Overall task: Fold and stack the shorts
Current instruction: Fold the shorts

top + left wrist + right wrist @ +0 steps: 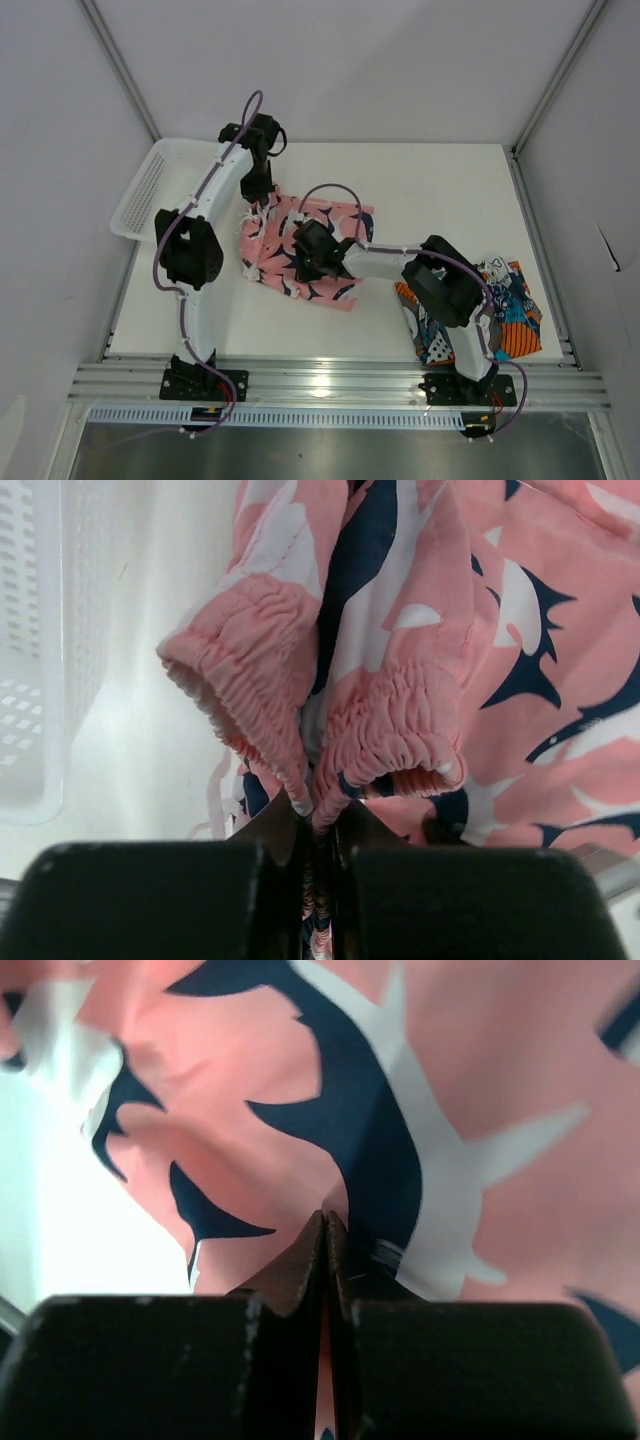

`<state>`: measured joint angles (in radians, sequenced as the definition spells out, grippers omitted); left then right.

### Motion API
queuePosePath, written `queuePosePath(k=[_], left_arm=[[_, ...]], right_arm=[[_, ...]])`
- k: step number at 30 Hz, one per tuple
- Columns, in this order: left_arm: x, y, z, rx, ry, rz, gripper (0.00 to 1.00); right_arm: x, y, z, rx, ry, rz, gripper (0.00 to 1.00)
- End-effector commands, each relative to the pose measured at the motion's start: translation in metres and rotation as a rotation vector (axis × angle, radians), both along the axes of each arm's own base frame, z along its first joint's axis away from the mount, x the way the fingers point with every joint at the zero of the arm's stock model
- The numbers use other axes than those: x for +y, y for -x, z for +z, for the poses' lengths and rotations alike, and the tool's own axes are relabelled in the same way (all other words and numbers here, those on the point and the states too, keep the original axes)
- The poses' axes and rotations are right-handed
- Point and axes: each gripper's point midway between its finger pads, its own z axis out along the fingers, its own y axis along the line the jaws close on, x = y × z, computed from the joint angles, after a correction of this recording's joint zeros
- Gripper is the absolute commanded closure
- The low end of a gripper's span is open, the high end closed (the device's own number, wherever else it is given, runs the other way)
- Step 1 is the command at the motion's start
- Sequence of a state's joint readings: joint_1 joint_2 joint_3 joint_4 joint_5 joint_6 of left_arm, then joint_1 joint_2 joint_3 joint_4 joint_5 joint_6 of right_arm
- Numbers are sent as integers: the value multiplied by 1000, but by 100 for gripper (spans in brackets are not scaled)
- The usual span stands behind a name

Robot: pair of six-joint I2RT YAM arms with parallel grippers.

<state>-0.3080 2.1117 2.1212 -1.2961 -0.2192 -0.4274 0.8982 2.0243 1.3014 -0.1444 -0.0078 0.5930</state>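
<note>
Your white mesh basket (150,190) sits at the far-left corner of the table (430,190). Just right of it, your left gripper (320,815) is pinched tight on the elastic waistband of the pink shorts (345,215), which lie mid-table. Your right gripper (325,1228) is clamped on the same pair's fabric. The printed shorts (512,300) lie crumpled at the near right edge

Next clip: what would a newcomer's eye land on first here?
The pink shorts lie crumpled in the middle of the table, pinched from two sides: the left claw is shut on their gathered elastic edge at the far left, the right claw shut on fabric near their middle. The printed shorts sit at the near right corner, and a white mesh basket stands far left.
</note>
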Motion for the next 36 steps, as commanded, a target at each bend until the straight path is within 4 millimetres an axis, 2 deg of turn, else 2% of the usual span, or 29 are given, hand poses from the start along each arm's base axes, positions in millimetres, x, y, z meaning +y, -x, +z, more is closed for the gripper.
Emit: queuePosePath(k=[1, 2, 4, 7, 8, 9, 10, 11, 12, 14, 15, 16, 17, 19, 20, 23, 28, 31, 36], left_arm=[[14, 12, 21, -32, -55, 10, 100], [16, 14, 20, -29, -62, 11, 100], [21, 17, 22, -33, -81, 17, 100], [21, 24, 22, -32, -74, 4, 100], [20, 23, 24, -49, -72, 3, 100], [21, 24, 25, -56, -70, 3, 100], [21, 27, 30, -69, -66, 2, 100], [21, 28, 28, -74, -64, 2, 100], [22, 30, 27, -74, -66, 1, 100], [22, 32, 29, -85, -61, -1, 100], [22, 34, 29, -86, -65, -6, 100], [22, 34, 30, -89, -68, -8, 100], [23, 35, 31, -95, -71, -9, 100], [23, 36, 31, -102, -83, -15, 100], [24, 38, 32, -106, -85, -15, 100], [22, 39, 33, -114, -89, -22, 100], [20, 41, 36, -126, -120, -29, 100], [18, 43, 39, -131, -130, -29, 100], [14, 46, 45, -148, -143, -31, 100]], right_arm=[[32, 13, -4, 10, -13, 33, 98], [39, 19, -7, 13, -14, 49, 98], [48, 19, 0, 12, -52, 59, 98], [50, 14, 22, -8, -134, 66, 93], [47, 5, 39, -20, -183, 54, 86], [45, 3, 46, -19, -211, 56, 84], [44, 8, 50, 10, -247, 85, 83], [46, 2, 62, -2, -300, 82, 82], [39, -7, 78, -14, -334, 70, 78], [30, -9, 86, -2, -362, 66, 71], [21, -16, 100, -21, -379, 47, 69], [14, -16, 102, -14, -370, 36, 66], [4, -18, 99, -10, -350, 14, 59], [-18, -22, 102, -5, -315, -25, 57], [-30, -22, 94, 3, -288, -54, 55], [-62, -30, 93, -6, -255, -129, 55], [-112, -31, 68, -8, -133, -233, 57], [-128, -38, 58, -18, -75, -262, 61], [-125, -46, 32, 20, -31, -245, 65]])
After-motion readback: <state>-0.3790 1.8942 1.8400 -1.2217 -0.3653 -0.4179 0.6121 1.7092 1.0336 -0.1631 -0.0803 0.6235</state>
